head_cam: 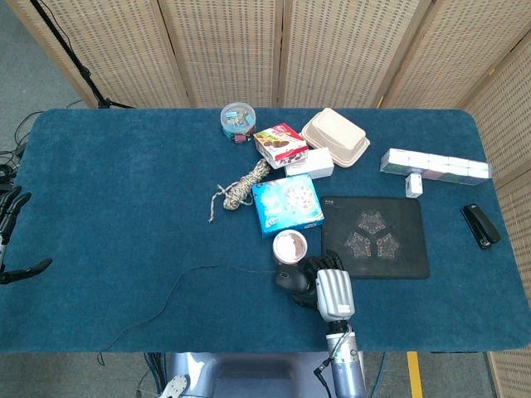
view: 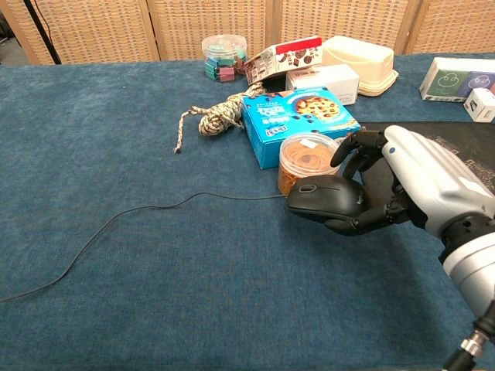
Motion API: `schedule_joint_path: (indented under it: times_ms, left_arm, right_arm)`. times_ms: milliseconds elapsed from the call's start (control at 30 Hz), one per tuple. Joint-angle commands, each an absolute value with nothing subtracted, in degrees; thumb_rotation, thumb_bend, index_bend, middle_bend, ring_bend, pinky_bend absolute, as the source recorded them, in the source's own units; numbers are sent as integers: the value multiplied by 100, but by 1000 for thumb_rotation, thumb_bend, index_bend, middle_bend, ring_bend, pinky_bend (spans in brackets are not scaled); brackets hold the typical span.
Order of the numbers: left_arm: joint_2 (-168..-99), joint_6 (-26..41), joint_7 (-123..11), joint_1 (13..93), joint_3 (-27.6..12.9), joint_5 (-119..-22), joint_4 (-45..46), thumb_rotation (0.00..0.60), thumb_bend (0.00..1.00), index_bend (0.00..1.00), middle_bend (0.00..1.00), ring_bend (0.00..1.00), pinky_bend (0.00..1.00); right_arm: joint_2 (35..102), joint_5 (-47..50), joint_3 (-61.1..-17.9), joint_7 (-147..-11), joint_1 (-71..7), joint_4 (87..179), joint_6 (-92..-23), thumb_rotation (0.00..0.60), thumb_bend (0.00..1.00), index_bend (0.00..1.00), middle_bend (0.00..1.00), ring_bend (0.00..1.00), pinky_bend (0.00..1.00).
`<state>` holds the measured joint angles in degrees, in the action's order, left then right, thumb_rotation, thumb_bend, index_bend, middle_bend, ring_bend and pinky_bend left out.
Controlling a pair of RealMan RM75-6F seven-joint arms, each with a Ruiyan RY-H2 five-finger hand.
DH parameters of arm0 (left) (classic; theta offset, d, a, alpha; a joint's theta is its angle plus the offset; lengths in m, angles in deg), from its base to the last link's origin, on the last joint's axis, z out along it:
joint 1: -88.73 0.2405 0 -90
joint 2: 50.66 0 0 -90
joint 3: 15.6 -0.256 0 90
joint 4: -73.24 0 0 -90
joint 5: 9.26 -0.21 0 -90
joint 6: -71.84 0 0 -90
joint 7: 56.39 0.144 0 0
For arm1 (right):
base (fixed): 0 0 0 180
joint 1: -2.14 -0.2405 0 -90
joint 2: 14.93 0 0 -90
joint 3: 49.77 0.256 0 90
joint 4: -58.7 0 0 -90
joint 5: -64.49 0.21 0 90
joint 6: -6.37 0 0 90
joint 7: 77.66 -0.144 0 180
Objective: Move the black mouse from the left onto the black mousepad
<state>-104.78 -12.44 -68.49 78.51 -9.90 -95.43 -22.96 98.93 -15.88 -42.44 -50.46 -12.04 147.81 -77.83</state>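
Chest view: right hand [view: 410, 193] grips the wired black computer mouse [view: 325, 197], lifted to clear the worktop [view: 155, 294]; black mousepad [view: 456, 166] waits at three o'clock.

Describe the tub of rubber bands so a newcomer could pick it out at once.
Start at the black mousepad and look just off its near left corner. There, in front of the blue cookie box, stands the tub of rubber bands: the only clear round tub holding orange-brown bands, beside the held black mouse.

— Where are you working here?
— You are in a lab set for recording: wicker screens [head_cam: 224, 50] fence your blue-carpeted surface [head_cam: 116, 199], a stand leg [head_cam: 70, 62] and loose cables [head_cam: 17, 137] lie behind.
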Motion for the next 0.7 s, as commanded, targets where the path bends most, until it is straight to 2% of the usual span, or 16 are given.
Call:
schedule_joint_path:
  times_ms: [33, 267, 500, 700]
  left_arm:
    - [-10473, -1251, -6863, 7856, -988, -9541, -2295, 600, 106, 0, 0, 0, 0]
    - [-10456, -1248, -6898, 7864, -994, -9549, -2299, 600, 106, 0, 0, 0, 0]
    - [-10431, -1258, -6954, 7878, -1003, -9569, -2308, 600, 106, 0, 0, 0, 0]
    - [-10416, -1279, -6971, 7904, -1013, -9568, -2317, 600, 106, 0, 0, 0, 0]
  right_arm:
    - [9811, -1679, -4217, -4973, -1211, 14930, -7847, 600, 111, 378, 530, 349, 158]
    - [9469, -1890, -4001, -4708, -1290, 15430, -7956, 600, 111, 378, 530, 350, 158]
    - [8875, -1565, -3407, -4457, -1448, 15884, -7771, 600, 111, 376, 530, 350, 159]
    - [8592, -794, -2675, -4300, -1692, 15530, -7512, 600, 111, 376, 530, 350, 159]
